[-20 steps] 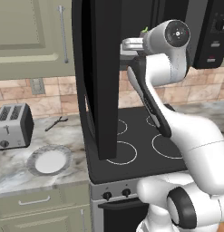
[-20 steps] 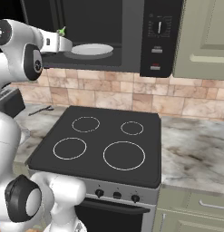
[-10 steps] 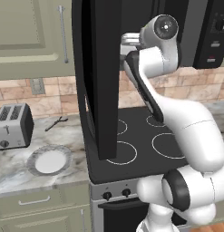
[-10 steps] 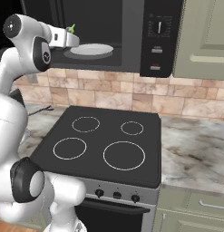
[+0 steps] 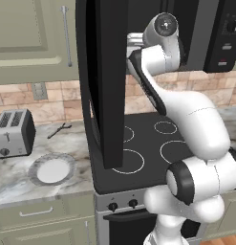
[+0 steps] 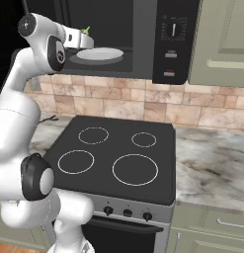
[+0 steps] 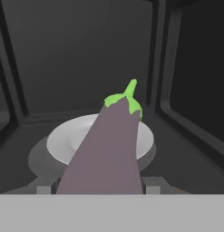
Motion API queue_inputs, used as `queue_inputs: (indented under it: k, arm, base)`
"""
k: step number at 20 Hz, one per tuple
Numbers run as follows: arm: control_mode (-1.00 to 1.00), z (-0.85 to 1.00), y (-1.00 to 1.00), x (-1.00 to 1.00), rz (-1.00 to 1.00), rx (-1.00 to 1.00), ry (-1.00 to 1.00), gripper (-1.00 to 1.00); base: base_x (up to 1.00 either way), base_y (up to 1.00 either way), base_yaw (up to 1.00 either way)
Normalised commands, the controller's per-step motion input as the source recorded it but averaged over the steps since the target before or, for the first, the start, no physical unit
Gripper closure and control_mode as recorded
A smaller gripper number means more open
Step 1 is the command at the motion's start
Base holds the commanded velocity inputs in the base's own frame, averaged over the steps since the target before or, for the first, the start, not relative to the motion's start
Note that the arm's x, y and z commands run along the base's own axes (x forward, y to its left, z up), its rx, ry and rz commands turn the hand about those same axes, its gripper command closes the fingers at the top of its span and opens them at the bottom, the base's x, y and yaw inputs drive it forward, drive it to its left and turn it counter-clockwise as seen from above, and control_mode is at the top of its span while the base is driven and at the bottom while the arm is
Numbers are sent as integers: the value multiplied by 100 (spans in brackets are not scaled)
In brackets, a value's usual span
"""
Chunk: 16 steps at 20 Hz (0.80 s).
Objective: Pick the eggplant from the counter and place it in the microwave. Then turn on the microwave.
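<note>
Step in hand: carrying the eggplant [image 7: 109, 149] into the microwave [image 6: 143, 39], whose door [image 5: 107, 81] stands swung wide. The gripper [image 6: 80, 39] is clamped on the eggplant, green stem forward, at the mouth of the cavity; in the hand view the vegetable points at the white turntable plate [image 7: 145, 140] and seems to hang just above its near edge, not yet set down.

Next move, as I judge it: ease further in over the plate, lower, let go, pull clear, shut the door, then reach the right-hand control panel [image 6: 171, 42].

Count: one eggplant, one microwave, one turntable plate inside it, one toaster [image 5: 13, 132] and one plate [image 5: 51, 170] on the counter [image 5: 14, 184], four stove rings [image 6: 111, 155]
</note>
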Motion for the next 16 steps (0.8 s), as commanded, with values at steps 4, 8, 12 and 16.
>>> queue_inputs:
  k: [4,8,12,16]
  arm:
    - [-100,-9,-1,48,0,0,5,100]
    - [-100,-11,-4,43,0,0,6,100]
    - [-100,-17,-7,43,-1,0,9,100]
    - [-100,-15,-6,48,-1,0,9,100]
  base:
    - [0,0,0]
    - [0,0,0]
    - [0,0,0]
    - [0,0,0]
